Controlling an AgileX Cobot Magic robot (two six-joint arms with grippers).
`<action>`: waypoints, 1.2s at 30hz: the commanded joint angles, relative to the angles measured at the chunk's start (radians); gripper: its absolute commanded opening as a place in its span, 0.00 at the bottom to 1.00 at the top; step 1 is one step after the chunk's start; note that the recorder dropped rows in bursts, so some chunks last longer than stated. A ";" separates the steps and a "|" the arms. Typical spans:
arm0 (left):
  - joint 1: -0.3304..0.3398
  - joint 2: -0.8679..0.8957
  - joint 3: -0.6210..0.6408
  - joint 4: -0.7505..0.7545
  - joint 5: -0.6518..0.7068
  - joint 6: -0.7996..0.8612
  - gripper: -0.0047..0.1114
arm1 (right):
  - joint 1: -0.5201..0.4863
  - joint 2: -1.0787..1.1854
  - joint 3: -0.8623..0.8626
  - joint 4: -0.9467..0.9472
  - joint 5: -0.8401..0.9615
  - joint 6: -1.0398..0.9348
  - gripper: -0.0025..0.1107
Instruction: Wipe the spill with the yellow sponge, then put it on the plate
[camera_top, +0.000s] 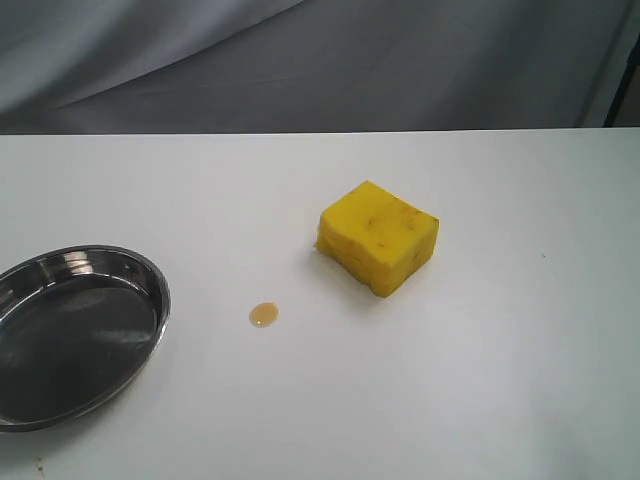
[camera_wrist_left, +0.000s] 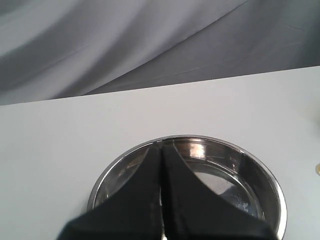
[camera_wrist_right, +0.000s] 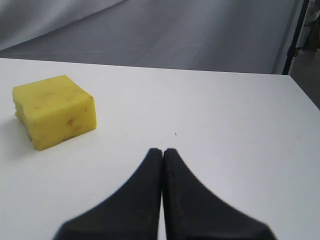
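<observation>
1. The yellow sponge (camera_top: 379, 237) sits flat on the white table (camera_top: 480, 380). It is a thick block with small brownish stains on its top and sides.
2. The spill (camera_top: 263, 314), a small round amber drop, lies near the sponge, to its left and closer to the camera, not touching it.
3. The plate (camera_top: 162, 300), shiny steel with a raised rim, rests well left of the sponge, beyond the spill, and is cut off by the frame's left edge.
4. A grey draped cloth (camera_top: 300, 60) hangs behind the sponge, past the table's far edge.
</observation>
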 joint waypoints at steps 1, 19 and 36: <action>0.001 -0.004 0.002 -0.002 -0.009 0.001 0.04 | -0.006 -0.005 0.003 -0.011 -0.003 -0.003 0.02; 0.001 -0.004 0.002 -0.002 -0.009 0.001 0.04 | -0.006 -0.005 0.003 -0.053 -0.417 0.041 0.02; 0.001 -0.004 0.002 -0.002 -0.009 0.001 0.04 | 0.041 0.060 -0.248 0.082 -0.182 0.351 0.02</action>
